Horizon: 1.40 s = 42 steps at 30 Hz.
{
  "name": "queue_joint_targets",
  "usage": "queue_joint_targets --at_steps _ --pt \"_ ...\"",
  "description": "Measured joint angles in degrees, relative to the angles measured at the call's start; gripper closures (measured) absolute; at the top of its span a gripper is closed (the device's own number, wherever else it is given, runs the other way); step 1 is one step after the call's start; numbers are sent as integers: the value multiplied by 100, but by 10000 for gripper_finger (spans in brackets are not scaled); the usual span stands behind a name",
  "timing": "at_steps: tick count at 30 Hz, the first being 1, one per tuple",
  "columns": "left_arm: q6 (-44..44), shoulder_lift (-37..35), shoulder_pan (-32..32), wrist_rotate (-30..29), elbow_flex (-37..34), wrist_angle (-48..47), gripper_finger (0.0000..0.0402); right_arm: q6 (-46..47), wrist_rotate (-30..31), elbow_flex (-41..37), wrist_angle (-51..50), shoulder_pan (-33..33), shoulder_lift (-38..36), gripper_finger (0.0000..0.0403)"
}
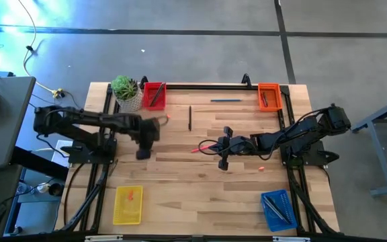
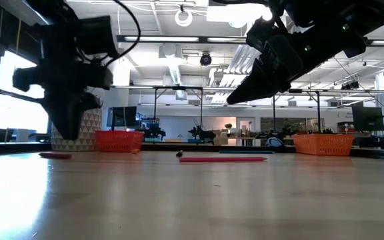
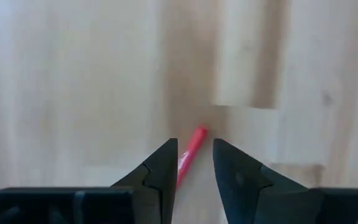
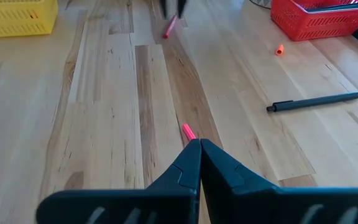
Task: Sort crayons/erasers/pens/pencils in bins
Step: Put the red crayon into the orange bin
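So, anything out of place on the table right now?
Nothing spilled or damaged. Loose items still lie unsorted: a black pen, a blue pen, a long pink stick by the right gripper, and small crayon bits on the wood.

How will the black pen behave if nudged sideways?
Pen looks slim and round, lying flat on the smooth table: probably rolls if nudged. Straight along its length, so likely stiff and light. Left gripper, open, hangs over a red stick; right gripper, shut, is mid-table; neither touches it.

Four bins (image 1: pixel 154 95) sit at the table (image 1: pixel 180 175) corners.
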Motion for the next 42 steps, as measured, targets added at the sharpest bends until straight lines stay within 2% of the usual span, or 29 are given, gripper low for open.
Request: queue_joint_targets --at_steps 5,9,17,24,32,38,42 --pt "215 157 -1075 -620 -2 -2 293 0 2 0 -2 0 0 403" --pt "199 379 -1446 -904 0 6 279 0 1 0 -2 0 0 403" --pt "255 965 -1452 -1340 21 28 283 0 2 0 -4 -2 0 403" --pt "410 1121 -1401 -1185 36 24 327 0 0 0 -4 0 0 403" --pt "452 1099 -1396 -1043 24 24 389 2 1 0 -3 -2 0 403" --pt "404 793 -1395 -1136 -32 132 397 2 2 0 -4 0 0 403" --pt "118 393 -1388 -1137 -54 627 397 0 0 -2 -41 0 0 403"
